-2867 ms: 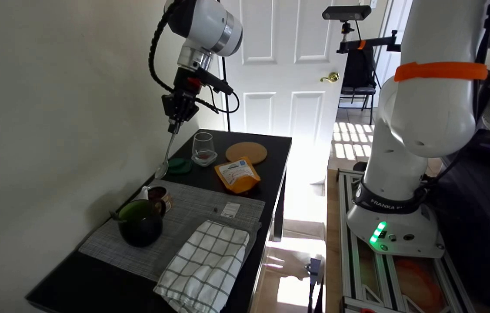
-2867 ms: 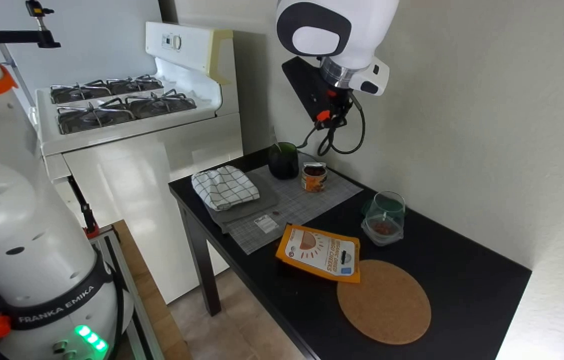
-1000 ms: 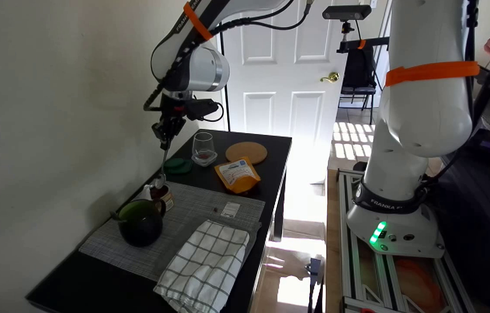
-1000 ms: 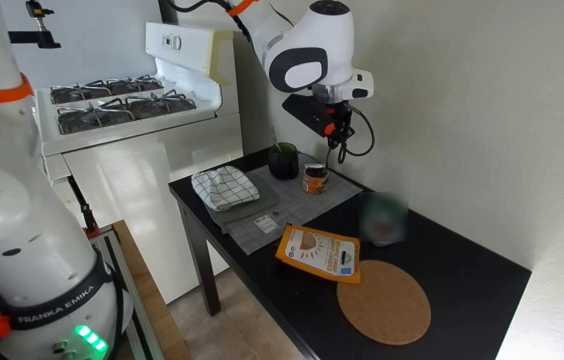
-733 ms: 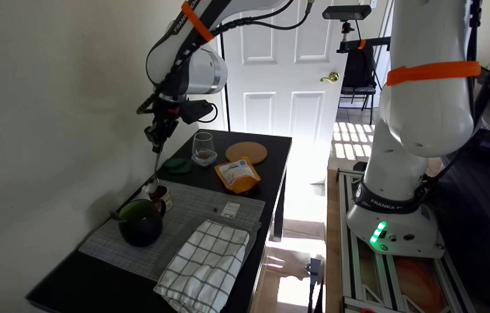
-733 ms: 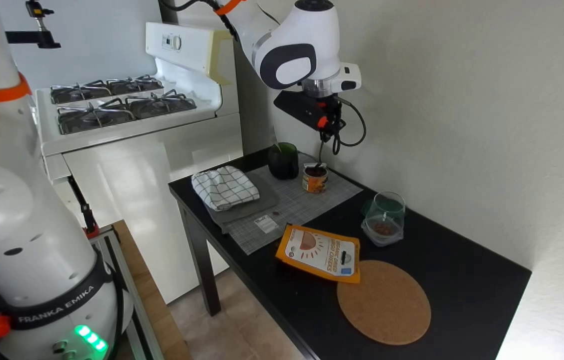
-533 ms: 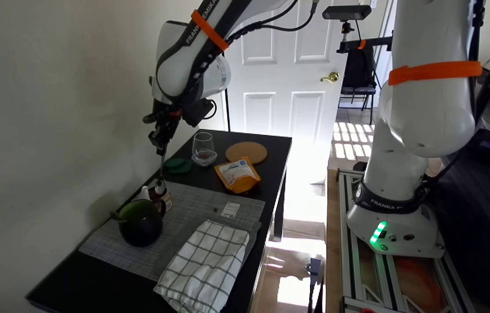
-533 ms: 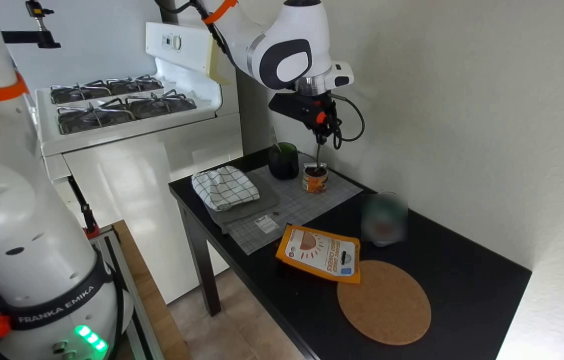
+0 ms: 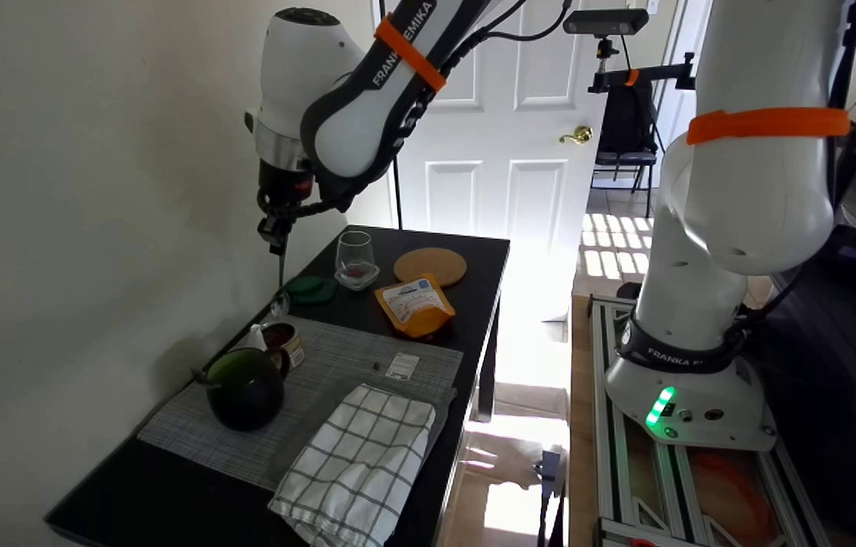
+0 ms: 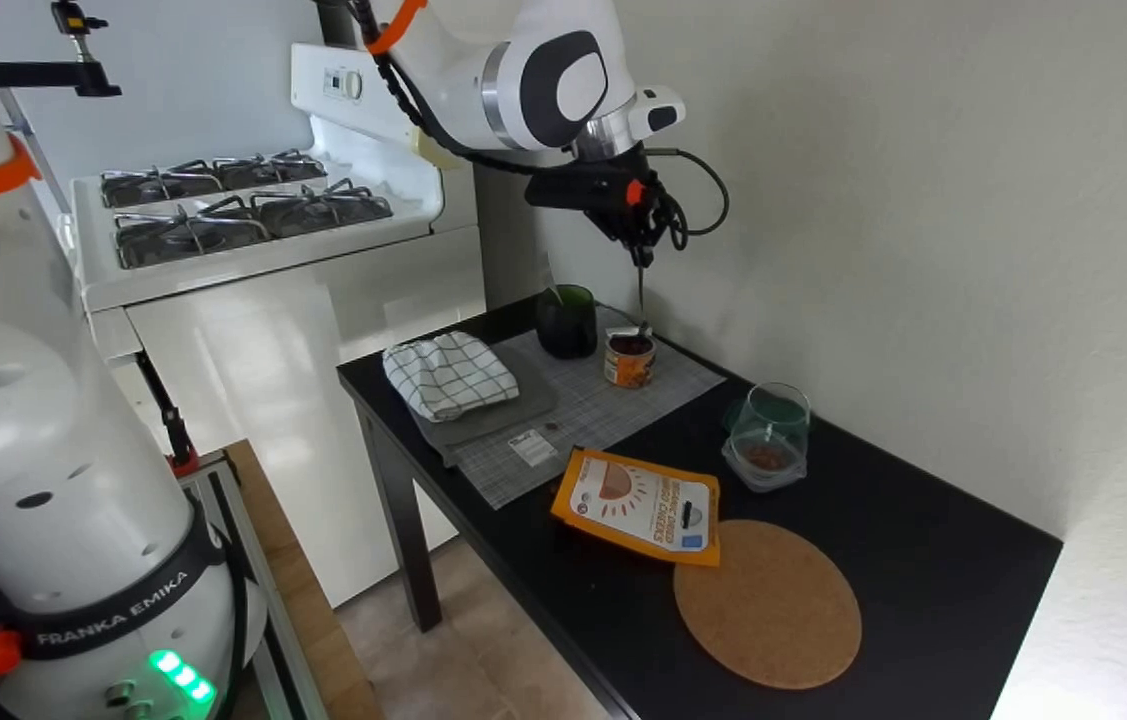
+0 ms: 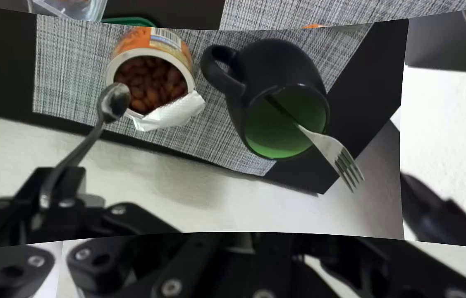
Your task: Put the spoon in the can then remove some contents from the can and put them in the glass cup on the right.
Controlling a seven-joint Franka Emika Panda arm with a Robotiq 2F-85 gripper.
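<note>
On the left in an exterior view we've got the stove (image 10: 303, 310), then the checked towel (image 10: 450, 375), folded. Next along, the dark mug (image 10: 566, 325) on the grey mat (image 10: 613, 415), a fork (image 11: 332, 154) leaning in it, tines poking out past the rim. And there's the can (image 10: 629, 366), near the mug, open, brown beans (image 11: 152, 85) inside, its foil lid (image 11: 170, 114) peeled back! Over it hangs the claw (image 10: 641, 258), jaws pinched together on the spoon (image 11: 108, 112) by its handle. It points down, and in the wrist view its bowl covers a bit of the can's rim (touching or just clear of it, I can't tell). On to the orange pouch (image 10: 638, 505), overlapping the round board (image 10: 773, 620), and over on the right, the glass (image 10: 778, 415), upright, a clear tub (image 10: 773, 482) at its foot holding something reddish-brown; whether the glass stands in the tub or behind it, I can't say.
</note>
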